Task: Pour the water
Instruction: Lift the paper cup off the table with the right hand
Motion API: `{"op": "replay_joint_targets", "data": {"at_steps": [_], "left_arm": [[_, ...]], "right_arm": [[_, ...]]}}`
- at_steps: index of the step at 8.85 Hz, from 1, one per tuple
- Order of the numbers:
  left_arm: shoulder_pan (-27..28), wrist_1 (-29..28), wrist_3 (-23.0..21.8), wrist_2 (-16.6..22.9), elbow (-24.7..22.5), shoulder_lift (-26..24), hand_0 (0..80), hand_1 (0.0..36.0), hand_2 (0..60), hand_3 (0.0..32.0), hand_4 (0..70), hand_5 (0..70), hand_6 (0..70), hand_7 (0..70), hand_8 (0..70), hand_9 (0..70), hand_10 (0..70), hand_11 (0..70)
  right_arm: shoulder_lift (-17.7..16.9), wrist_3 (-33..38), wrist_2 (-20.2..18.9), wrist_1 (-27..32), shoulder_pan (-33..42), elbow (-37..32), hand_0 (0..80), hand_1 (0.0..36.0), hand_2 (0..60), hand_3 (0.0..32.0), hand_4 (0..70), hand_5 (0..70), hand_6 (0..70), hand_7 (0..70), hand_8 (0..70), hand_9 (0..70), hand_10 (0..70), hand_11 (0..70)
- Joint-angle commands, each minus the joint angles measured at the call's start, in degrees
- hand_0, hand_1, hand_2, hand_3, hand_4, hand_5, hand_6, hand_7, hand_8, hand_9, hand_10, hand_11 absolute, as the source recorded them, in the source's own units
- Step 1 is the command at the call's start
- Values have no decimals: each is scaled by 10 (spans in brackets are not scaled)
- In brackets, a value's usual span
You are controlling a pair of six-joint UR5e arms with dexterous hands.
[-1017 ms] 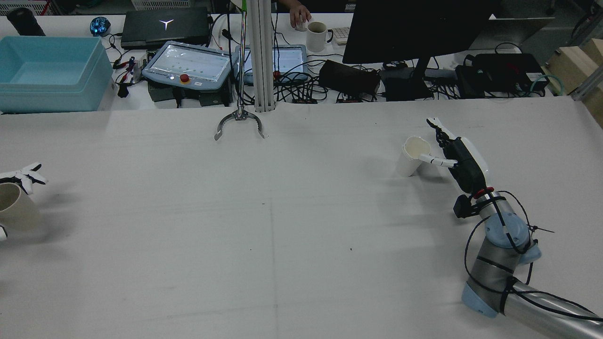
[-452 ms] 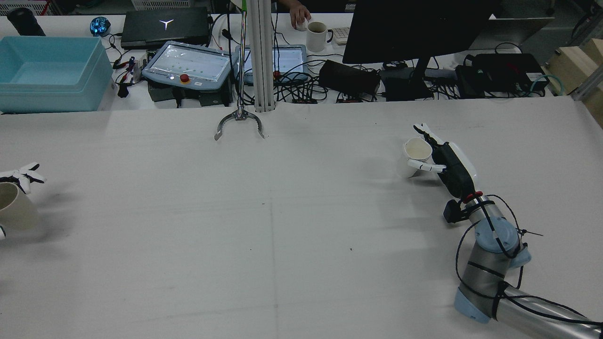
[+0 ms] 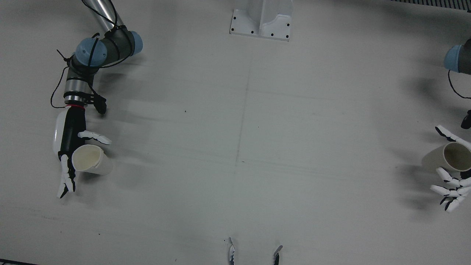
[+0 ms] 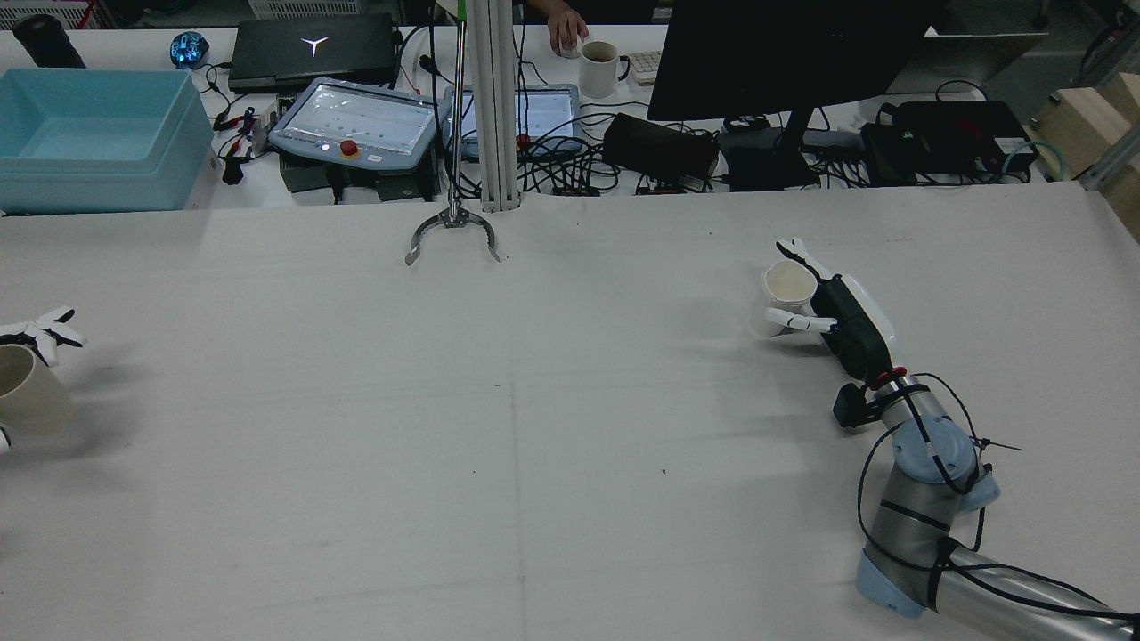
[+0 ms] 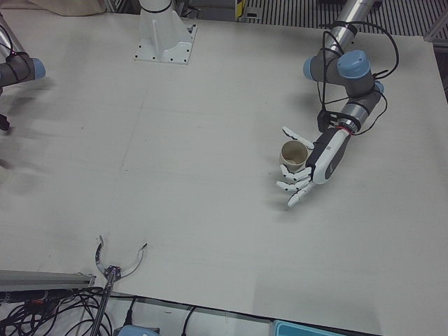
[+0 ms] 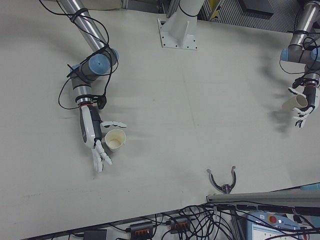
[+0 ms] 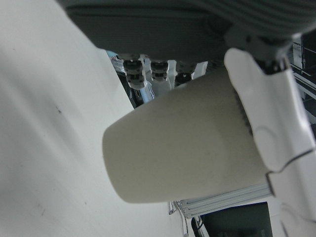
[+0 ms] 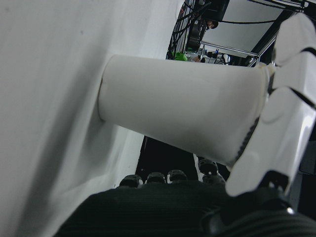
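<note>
A white paper cup [image 4: 788, 289] stands on the table in front of my right hand [image 4: 846, 320], and shows in the front view [image 3: 90, 159] too. The right hand [image 3: 68, 147] is open, with its straight fingers [image 3: 66, 180] on one side of the cup and the thumb on the other. In the right hand view the cup [image 8: 182, 111] is by the thumb, with a gap to the palm. A beige cup [image 3: 454, 156] sits between the spread fingers and thumb of my left hand [image 5: 318, 164], which is open. Whether that cup [image 7: 182, 143] rests on the table, I cannot tell.
A metal grabber tool [image 4: 451, 233] lies at the table's far edge by the centre post. Behind it are control tablets, cables, a monitor, a mug and a blue bin [image 4: 93, 138]. The arm pedestal [image 3: 261, 18] stands at the robot side.
My right hand has moved in toward the white cup, and its fingers and thumb now bracket it. My left hand has shifted only slightly by the beige cup.
</note>
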Motion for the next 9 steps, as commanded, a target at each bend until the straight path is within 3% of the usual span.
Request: {"op": "replay_joint_targets", "data": {"at_steps": [1,3,5,6,7,9], "left_arm": [[0,-1,1,0,2,0,505,67,0,0,404,700,215,362,46,99,77,119],[1,-2,1,-2,5,0,502,67,0,0,398,700,214,360,46,100,78,119],[1,-2,1,-2,7,0,502,67,0,0,397,700,214,358,48,101,81,122],[1,-3,1,-2,7,0,501,68,0,0,396,700,215,359,48,101,81,123],[1,-3,1,-2,7,0,500,68,0,0,397,700,216,358,49,101,81,123],[1,-4,2,-2,9,0,502,68,0,0,394,700,215,356,48,101,81,123]], "right_arm": [[6,-1,1,-1,-2,-1,470,151,138,0,91,96,24,31,0,0,0,13],[9,-2,1,-1,-2,-2,469,148,142,0,107,139,36,45,0,0,4,19],[9,-2,1,-2,-2,-1,458,121,130,0,150,307,36,33,0,0,20,39],[9,-2,1,-2,-2,-2,458,118,142,0,213,435,24,14,0,0,25,44],[9,-2,1,-2,-2,-1,459,117,170,0,319,557,20,9,0,0,31,49],[9,-2,1,-3,-2,-1,460,120,179,0,300,607,28,26,0,0,36,57]]}}
